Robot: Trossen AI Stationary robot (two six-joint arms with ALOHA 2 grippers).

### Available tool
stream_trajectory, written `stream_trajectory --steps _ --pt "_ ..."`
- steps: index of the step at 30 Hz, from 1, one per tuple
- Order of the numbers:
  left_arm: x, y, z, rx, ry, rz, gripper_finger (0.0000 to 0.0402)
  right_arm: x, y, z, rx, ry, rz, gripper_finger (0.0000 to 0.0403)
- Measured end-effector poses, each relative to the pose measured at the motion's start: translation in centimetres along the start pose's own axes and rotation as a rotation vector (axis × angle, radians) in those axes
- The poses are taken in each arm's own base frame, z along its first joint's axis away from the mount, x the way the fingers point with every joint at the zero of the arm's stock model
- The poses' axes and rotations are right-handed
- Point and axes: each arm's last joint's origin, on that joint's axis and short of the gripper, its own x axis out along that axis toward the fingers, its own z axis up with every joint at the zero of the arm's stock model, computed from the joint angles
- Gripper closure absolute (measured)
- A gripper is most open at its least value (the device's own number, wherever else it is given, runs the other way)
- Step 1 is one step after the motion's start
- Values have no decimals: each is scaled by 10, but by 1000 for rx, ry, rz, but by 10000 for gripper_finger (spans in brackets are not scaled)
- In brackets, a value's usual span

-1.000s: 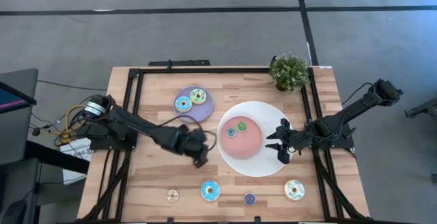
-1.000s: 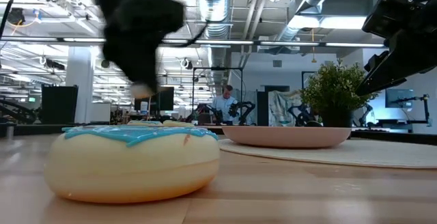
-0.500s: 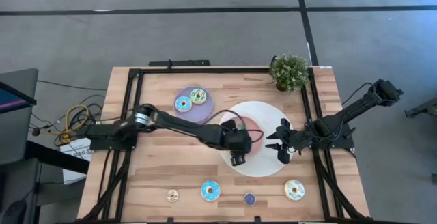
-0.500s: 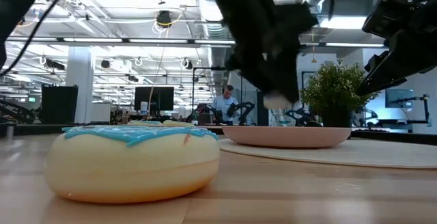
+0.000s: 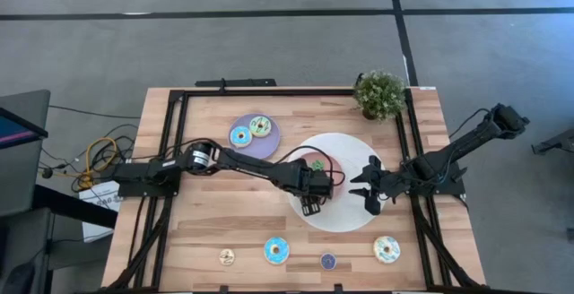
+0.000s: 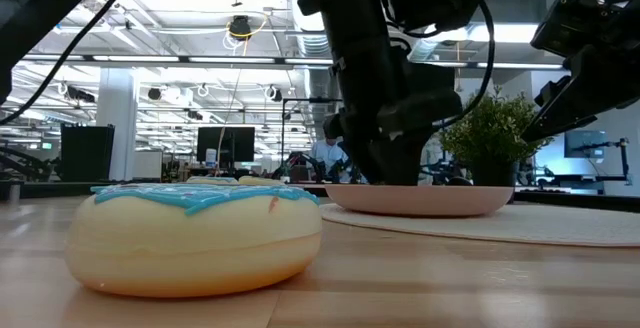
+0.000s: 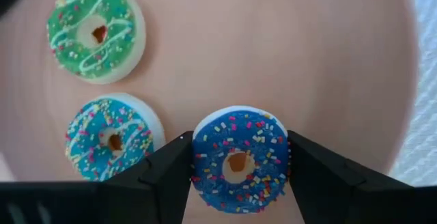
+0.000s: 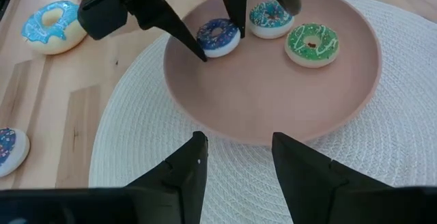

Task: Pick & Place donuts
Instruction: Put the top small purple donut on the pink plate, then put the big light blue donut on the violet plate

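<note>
My left gripper (image 5: 309, 206) reaches down into the pink plate (image 8: 273, 108) and is shut on a dark blue mini donut (image 7: 239, 159). Beside it on the plate lie a light blue mini donut (image 7: 113, 138) and a green mini donut (image 7: 95, 33). The plate stands on a round white mat (image 5: 345, 215). My right gripper (image 8: 239, 149) waits open over the mat's right side (image 5: 370, 189), with nothing between its fingers. More donuts lie along the near edge, among them a large blue one (image 5: 276, 251). My left gripper pinches the dark blue mini donut by its two opposite outer sides (image 7: 196, 162) between its two fingers. The fingers (image 8: 198, 46) come steeply from above. The donut lies flat, icing up, low over the plate's near part; I cannot tell whether it rests on the plate.
A lilac plate (image 5: 269, 142) at the far left centre holds two donuts. A tan mini donut (image 5: 227, 256), a purple mini donut (image 5: 328, 261) and a large cream donut (image 5: 387, 248) lie near the front edge. A potted plant (image 5: 379, 94) stands at the far right.
My left gripper has swung from the table's left centre toward the right, rolled about its own axis, and sunk into the pink plate, where the dark blue donut sits between its fingers. My right gripper has kept still.
</note>
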Motion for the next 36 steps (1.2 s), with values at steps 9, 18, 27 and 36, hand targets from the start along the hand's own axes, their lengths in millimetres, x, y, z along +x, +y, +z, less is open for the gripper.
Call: stream_trajectory --steps 9,18,27,36 --pt "-1 1 0 -6 18 -45 142 0 0 0 0 0 0 249" --pt "-7 2 3 5 30 -30 114 0 0 0 1 -1 0 249" --pt "-51 7 16 96 19 155 113 0 0 0 0 1 0 249" --pt "-129 7 -21 163 120 360 113 0 -1 -2 -7 16 -9 249"
